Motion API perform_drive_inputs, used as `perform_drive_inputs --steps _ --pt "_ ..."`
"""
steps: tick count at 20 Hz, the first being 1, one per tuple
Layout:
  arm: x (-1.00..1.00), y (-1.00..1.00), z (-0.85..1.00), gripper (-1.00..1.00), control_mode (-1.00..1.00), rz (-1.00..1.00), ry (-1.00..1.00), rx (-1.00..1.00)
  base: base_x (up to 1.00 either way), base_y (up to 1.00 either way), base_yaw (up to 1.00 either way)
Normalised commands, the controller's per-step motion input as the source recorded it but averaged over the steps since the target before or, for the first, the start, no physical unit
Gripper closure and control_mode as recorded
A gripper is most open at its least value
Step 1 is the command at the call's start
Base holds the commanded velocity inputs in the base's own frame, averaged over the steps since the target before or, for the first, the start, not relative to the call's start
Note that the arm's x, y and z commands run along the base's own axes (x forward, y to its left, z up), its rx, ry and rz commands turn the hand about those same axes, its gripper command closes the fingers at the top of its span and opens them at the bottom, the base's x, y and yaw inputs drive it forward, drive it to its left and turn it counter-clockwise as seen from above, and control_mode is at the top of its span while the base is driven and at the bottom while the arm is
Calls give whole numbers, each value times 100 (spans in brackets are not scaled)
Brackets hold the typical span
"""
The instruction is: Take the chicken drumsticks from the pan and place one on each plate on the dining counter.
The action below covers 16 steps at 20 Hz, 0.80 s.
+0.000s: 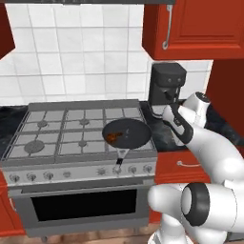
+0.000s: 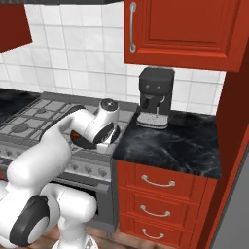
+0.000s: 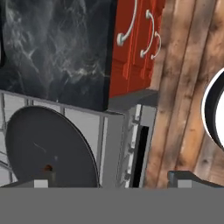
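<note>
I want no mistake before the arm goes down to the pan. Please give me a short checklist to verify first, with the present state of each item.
1. Gripper open: ok, the fingertips stand far apart in the hand view.
2. Gripper empty: ok, nothing lies between the fingertips.
3. Pan on the stove: ok, at its front right corner.
4. Drumstick visible in the pan: only a reddish-brown piece shows; the second, cannot tell.
5. Gripper centred over the drumstick: not ok, the pan sits off to one side of the hand view.
6. Coffee machine away from the pan: ok.
</note>
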Motion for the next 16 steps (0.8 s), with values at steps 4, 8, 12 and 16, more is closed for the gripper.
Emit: perform_drive_inputs --steps 4,8,12,16 --pt "0 0 0 -100 100 0 0 0 46 -54 18" --pt "0 0 0 -100 100 0 0 0 58 -37 17" --pt "0 0 0 -100 100 0 0 0 73 -1 7" --pt "5 0 -1 -100 -100 0 0 0 44 0 2"
